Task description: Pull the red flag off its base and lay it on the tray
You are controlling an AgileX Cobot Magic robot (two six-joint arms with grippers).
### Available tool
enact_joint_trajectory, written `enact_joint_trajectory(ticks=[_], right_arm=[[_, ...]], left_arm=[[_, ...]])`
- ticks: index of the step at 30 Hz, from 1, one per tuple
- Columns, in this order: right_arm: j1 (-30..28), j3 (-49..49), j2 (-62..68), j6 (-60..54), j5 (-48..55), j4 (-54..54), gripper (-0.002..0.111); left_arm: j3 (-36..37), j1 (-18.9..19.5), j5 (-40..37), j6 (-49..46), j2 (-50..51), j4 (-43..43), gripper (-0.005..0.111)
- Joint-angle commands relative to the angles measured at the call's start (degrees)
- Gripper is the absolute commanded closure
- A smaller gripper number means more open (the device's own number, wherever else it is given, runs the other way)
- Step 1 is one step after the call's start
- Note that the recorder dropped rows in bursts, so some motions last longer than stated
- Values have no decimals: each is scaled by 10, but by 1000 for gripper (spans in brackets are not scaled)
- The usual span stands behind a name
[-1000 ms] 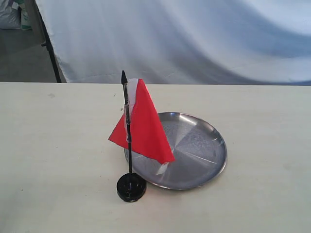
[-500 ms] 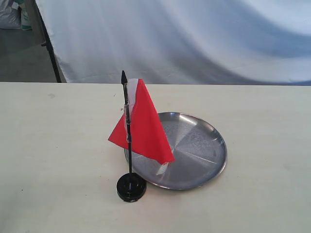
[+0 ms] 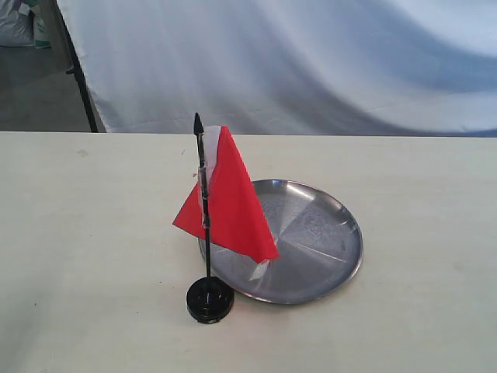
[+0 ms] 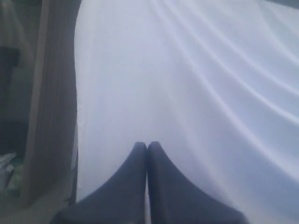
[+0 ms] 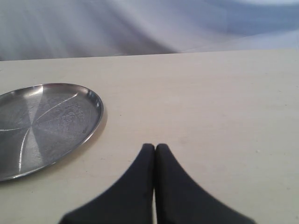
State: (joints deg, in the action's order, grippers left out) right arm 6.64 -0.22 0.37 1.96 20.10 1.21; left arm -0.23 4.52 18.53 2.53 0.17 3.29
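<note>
The red flag (image 3: 229,200) stands upright on its thin black pole, which is planted in the small black base (image 3: 210,299) on the table. Behind and right of the base lies the silver tray (image 3: 318,233), whose rim the base touches or nearly touches. The tray (image 5: 42,123) also shows in the right wrist view, off to one side of my right gripper (image 5: 155,147), which is shut with nothing in it over bare table. My left gripper (image 4: 147,145) is shut and empty, facing a white cloth; no task object shows there. Neither gripper appears in the exterior view.
The cream table (image 3: 93,233) stretches wide on both sides of the flag. A white cloth backdrop (image 3: 311,62) hangs behind the far edge, with a dark stand leg (image 3: 81,85) at the back left.
</note>
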Motion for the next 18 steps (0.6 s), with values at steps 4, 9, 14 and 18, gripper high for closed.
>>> enact_joint_trajectory(ticks=[4, 9, 14, 18], right_arm=[[-3, 2, -4, 1, -2, 2, 109], [-3, 2, -4, 1, -2, 2, 109], [-3, 2, -4, 1, -3, 2, 109], [-3, 2, -4, 1, -3, 2, 109]], left_arm=[[2, 2, 101, 226, -2, -8, 107], [-1, 2, 98, 470, -2, -235, 107], [-86, 2, 98, 781, 5, -511, 107], [-176, 2, 138, 915, 72, -692, 107]])
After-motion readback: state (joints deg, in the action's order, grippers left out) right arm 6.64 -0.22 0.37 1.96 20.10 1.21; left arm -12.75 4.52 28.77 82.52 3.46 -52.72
